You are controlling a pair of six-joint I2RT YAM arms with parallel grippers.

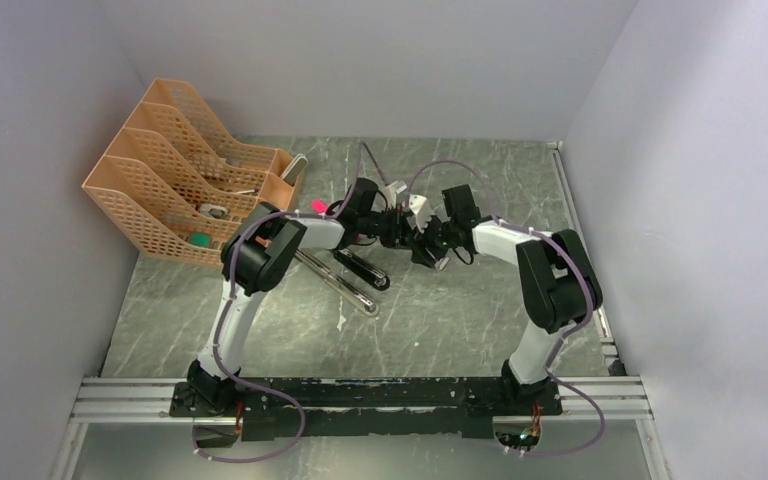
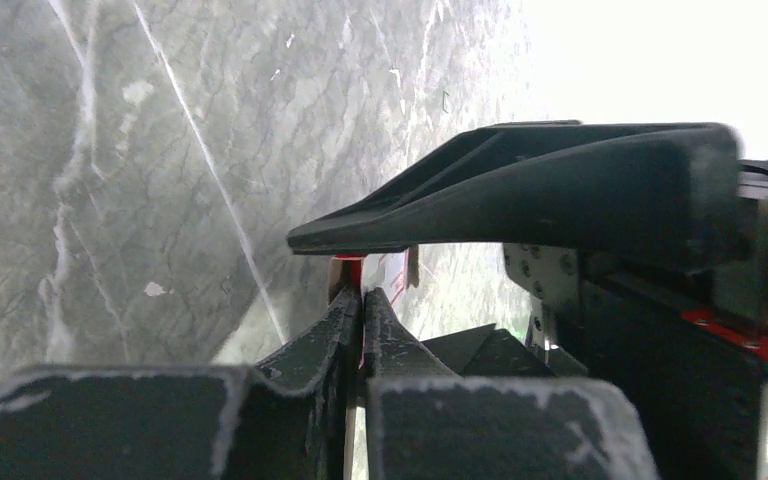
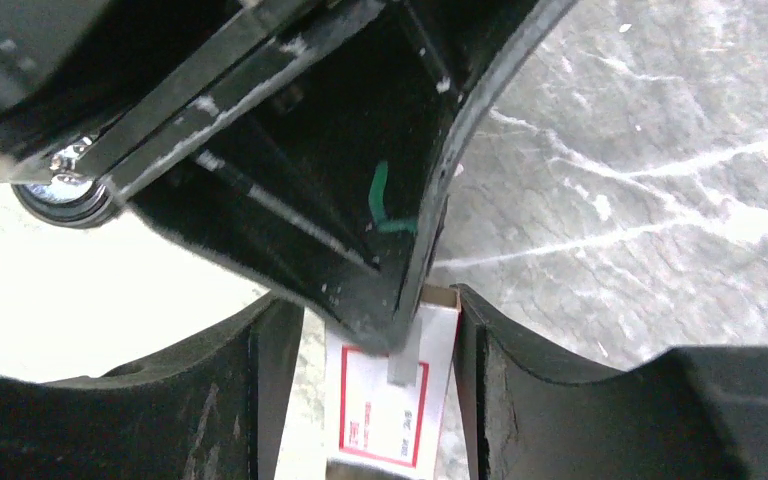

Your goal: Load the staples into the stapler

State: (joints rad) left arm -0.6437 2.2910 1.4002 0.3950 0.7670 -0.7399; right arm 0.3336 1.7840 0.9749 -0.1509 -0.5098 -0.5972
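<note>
Left claw (image 2: 363, 295) — closed tight, tips pinched on a thin red-edged sliver of the white box (image 3: 392, 410). My left wrist camera shows only that sliver; one right finger (image 2: 520, 190) arches overhead and blocks the rest. The right wrist camera gives the box face with its red print, my left tips meeting at its upper end. Grey tab just under those tips: flap or staples, cannot tell. Right claw (image 3: 375, 320) — jaws apart, box between; one pad (image 3: 475, 380) touches its edge, the other (image 3: 270, 390) stands just off it. Top view alone, left to right: orange file rack (image 1: 175, 185), pink piece (image 1: 318, 206), stapler (image 1: 363, 268) lying opened on the table (image 1: 460, 310), just left of both claws.
</note>
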